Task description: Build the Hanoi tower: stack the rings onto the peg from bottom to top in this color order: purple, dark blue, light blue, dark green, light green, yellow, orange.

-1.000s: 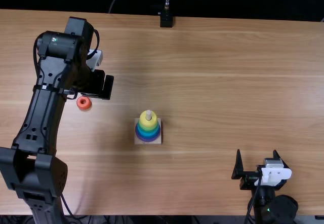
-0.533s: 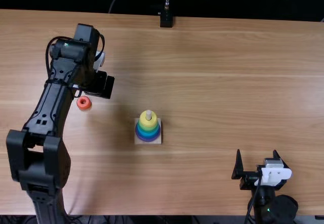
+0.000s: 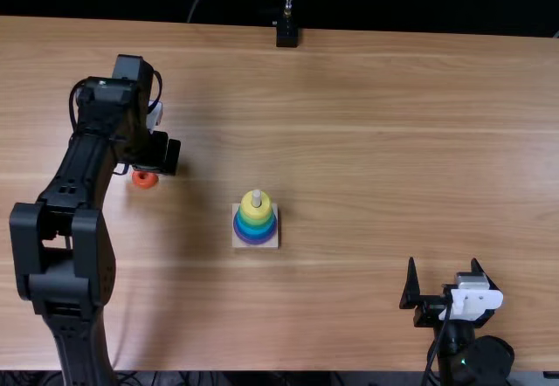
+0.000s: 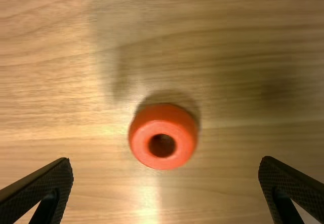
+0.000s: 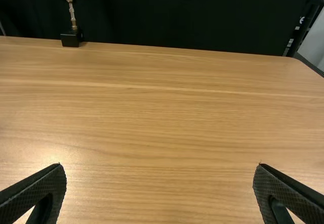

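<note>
Left of the middle, the left gripper (image 3: 157, 155) hangs over the table beside the orange ring (image 3: 144, 179), partly covering it. In the left wrist view the orange ring (image 4: 162, 137) lies flat, hole up, between the spread fingers of the left gripper (image 4: 166, 191), touching neither. A square wooden base (image 3: 269, 241) carries the peg (image 3: 256, 196), with a yellow ring (image 3: 253, 208) uppermost above green, blue and purple ones. At the lower right the right gripper (image 3: 445, 283) stands open, holding nothing; the right wrist view has the same right gripper (image 5: 159, 193) wide apart over bare wood.
A black stand (image 3: 286, 32) is at the table's far edge, near the middle. The left arm lies along the left side of the table (image 3: 367, 141), and the tower stands to the right of it.
The left gripper has shifted slightly left and toward the near edge, closer to the orange ring. The tower, the ring and the right arm have kept still.
</note>
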Motion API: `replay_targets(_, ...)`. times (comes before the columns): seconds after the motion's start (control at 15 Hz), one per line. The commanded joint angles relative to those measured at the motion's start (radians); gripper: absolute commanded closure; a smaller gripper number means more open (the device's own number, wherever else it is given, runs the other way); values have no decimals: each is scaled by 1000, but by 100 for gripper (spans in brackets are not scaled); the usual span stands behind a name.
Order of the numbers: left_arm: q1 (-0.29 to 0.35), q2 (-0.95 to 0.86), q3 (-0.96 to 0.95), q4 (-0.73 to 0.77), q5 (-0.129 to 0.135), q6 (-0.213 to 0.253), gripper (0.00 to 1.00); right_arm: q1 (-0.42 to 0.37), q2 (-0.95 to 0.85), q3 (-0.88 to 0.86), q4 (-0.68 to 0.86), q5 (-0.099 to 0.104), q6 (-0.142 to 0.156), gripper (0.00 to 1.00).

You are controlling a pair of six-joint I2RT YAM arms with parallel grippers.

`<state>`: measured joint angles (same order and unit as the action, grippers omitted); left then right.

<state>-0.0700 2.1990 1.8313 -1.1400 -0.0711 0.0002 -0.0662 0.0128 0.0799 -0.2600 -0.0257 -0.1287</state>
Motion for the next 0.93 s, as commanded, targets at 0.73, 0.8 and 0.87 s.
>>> replay_targets(0.73,19,76,-84,47,53,15,29,-7,-13,-68,-71,0,2,0)
replay_targets(0.8,19,73,-104,60,53,15,70,-7,-13,-68,-72,0,2,0)
replay_targets(0.87,21,71,-121,96,53,13,100,-7,-13,-68,-72,2,2,0)
